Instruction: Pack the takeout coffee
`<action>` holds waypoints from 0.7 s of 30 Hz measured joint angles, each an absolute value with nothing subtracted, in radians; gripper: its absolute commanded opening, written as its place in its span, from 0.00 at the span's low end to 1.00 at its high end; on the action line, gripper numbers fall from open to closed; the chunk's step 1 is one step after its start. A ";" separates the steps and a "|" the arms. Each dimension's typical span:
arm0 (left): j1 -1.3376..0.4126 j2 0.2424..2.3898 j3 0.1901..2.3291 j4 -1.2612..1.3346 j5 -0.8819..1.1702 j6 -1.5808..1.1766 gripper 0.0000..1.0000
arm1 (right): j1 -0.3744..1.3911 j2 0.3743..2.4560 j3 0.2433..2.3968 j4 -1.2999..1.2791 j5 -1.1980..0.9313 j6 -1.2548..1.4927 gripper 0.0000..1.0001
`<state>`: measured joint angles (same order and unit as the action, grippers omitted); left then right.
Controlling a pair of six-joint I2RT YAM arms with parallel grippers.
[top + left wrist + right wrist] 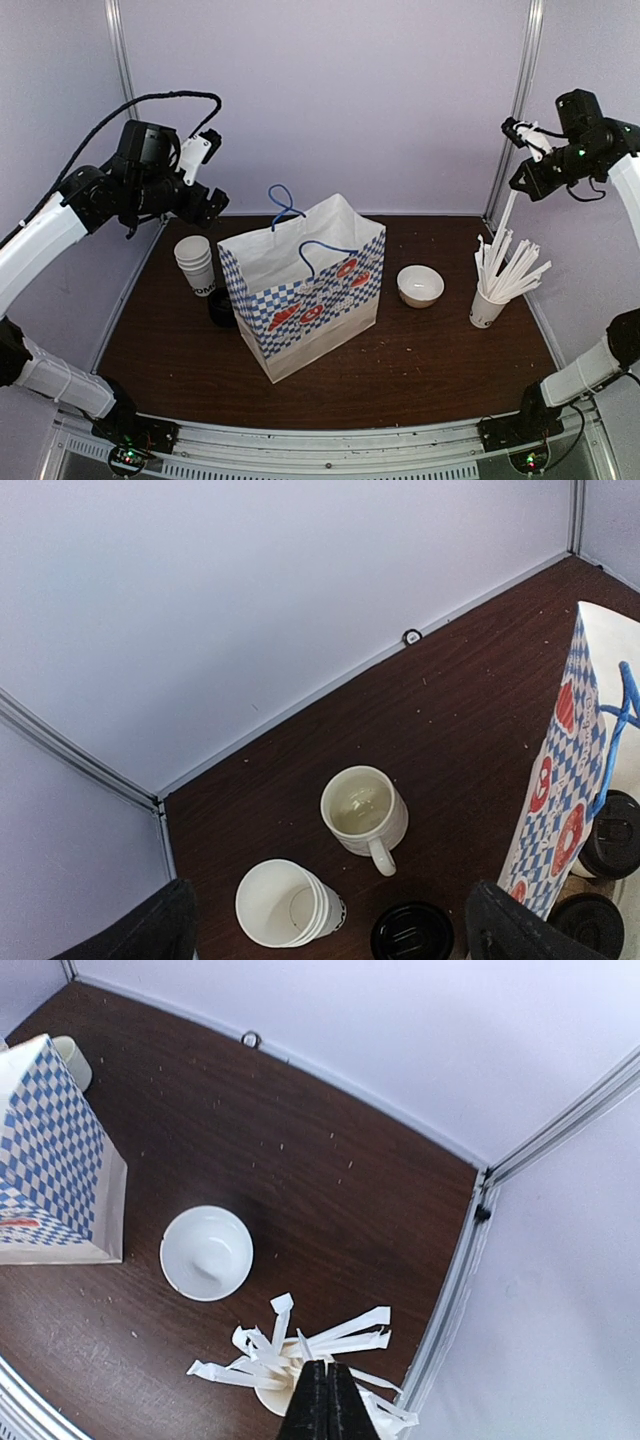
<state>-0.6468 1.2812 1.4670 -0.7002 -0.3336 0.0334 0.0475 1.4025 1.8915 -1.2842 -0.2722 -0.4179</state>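
We see a dark wood table [430, 370] boxed in by pale lilac walls [400, 100]. A checked paper bag [300, 290] stands at its centre, and the takeout coffee [612, 832] sits inside it (black lid up, a second lid just beside). The left gripper [332, 910] hangs spread wide and empty, while the right gripper [322, 1390] is pressed together, seemingly pinching a wrapped straw [505, 235].

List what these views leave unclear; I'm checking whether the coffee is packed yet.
Inside the bag: top view, its own walls hide it; left wrist shows only two black lids, cut by the frame edge.
The mug: top view, behind the bag.
Lettering on the cup stack: top view, too small.
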 measured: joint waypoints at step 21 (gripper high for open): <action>-0.647 1.341 1.549 -0.705 -0.340 0.043 0.97 | 0.046 1.467 2.259 -1.157 -0.702 -0.265 0.00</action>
